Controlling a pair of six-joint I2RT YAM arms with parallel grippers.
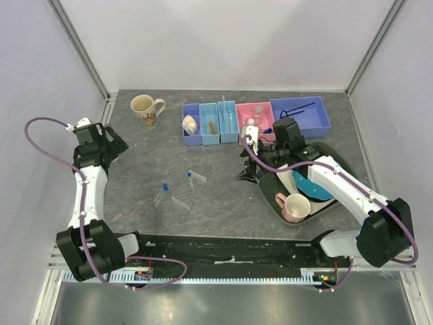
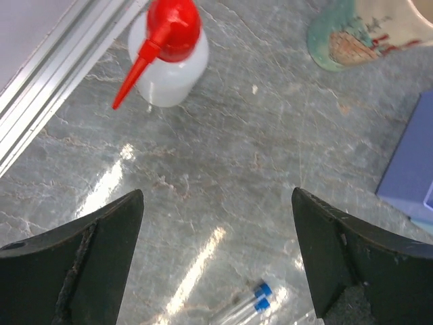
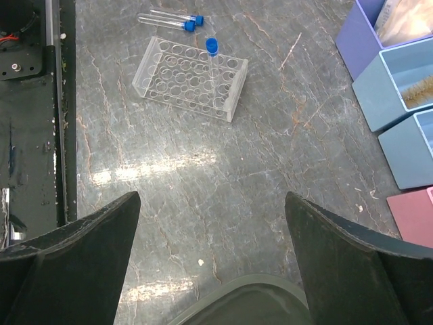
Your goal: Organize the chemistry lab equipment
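**Lab equipment partly binned; both pairs of fingers spread**

Five plastic bins [image 1: 301, 116] are counted in a row at 12 o'clock on the grey marbled desk [image 1: 155, 159]: one violet, two light blue, one pink and one large blue. A whitish bag [image 1: 190, 124] is seen in the violet bin, an amber bristled stick [image 1: 212, 126] in the next, thin rods [image 1: 225, 112] in the third, and a black wire ring on a rod [image 1: 296, 108] in the large blue one. The pink bin's contents cannot be counted.

One clear perforated rack [image 3: 193, 78] lies near the middle of the desk. Three blue-capped tubes [image 3: 169, 22] are counted: one stands in the rack, and two lie side by side just beside it, at 9 o'clock of it from above.

One red-capped white squeeze bottle [image 2: 169, 54] stands by the desk's left rail, at 11 o'clock of the left fingers [image 2: 101, 250], which are spread wide over bare desk. From above it is hidden by that arm.

The right fingers [image 3: 81, 257] are likewise spread wide, at the rim of a dark tray [image 1: 335, 150].

Two mugs are present: a beige one [image 1: 147, 108] at 11 o'clock and a pink one [image 1: 295, 207] on the tray at 4 o'clock. The tray's one blue plate [image 1: 310, 187] is partly covered by the right arm.
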